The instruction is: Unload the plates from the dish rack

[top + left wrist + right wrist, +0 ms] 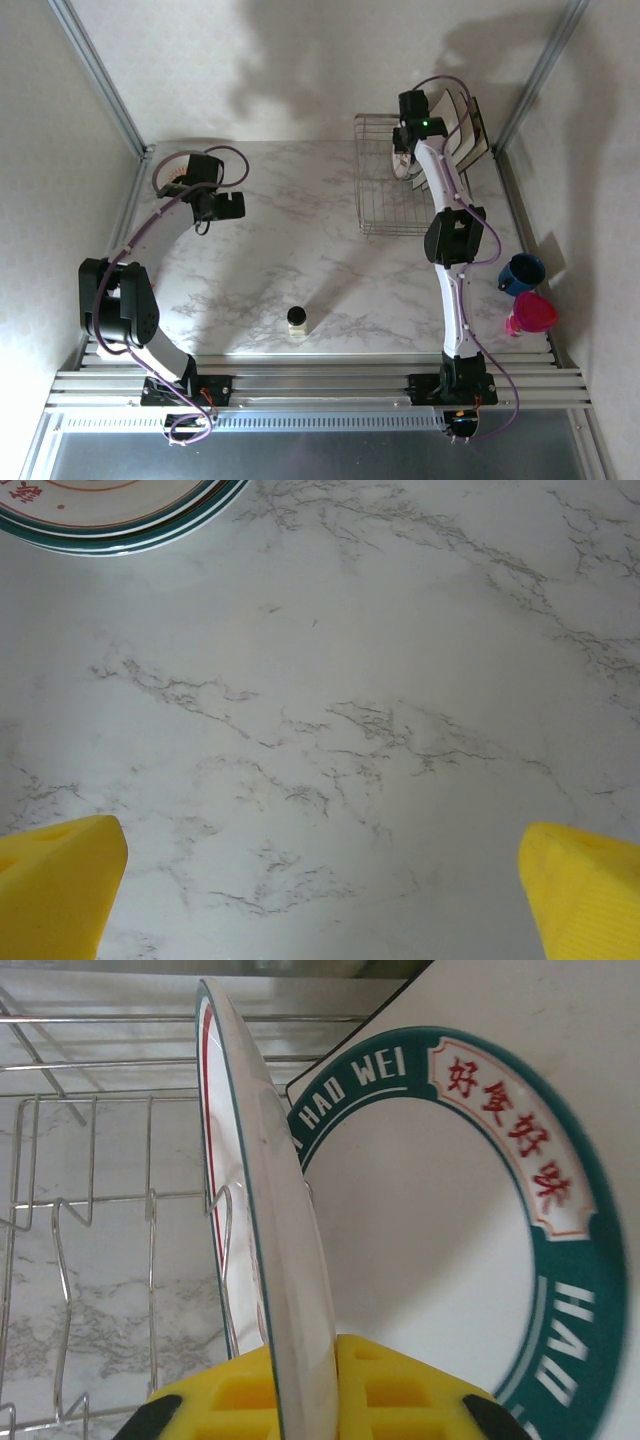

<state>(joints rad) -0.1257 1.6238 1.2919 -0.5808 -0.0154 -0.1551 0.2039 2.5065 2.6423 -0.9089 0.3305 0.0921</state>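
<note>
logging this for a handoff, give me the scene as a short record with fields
left gripper: open, over bare marble table
right gripper: shut on upright round white teal-rimmed plate in silver wire dish rack
unloaded: stack of round teal-rimmed plates on table, far left
also in rack: second teal-rimmed plate, square cream plates
off to right: blue cup, pink cup

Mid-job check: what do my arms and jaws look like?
The left arm and right arm have white links, black joints and a purple cable alongside. A green light glows at the right wrist. The jaws are yellow; the right ones have square recesses.
</note>
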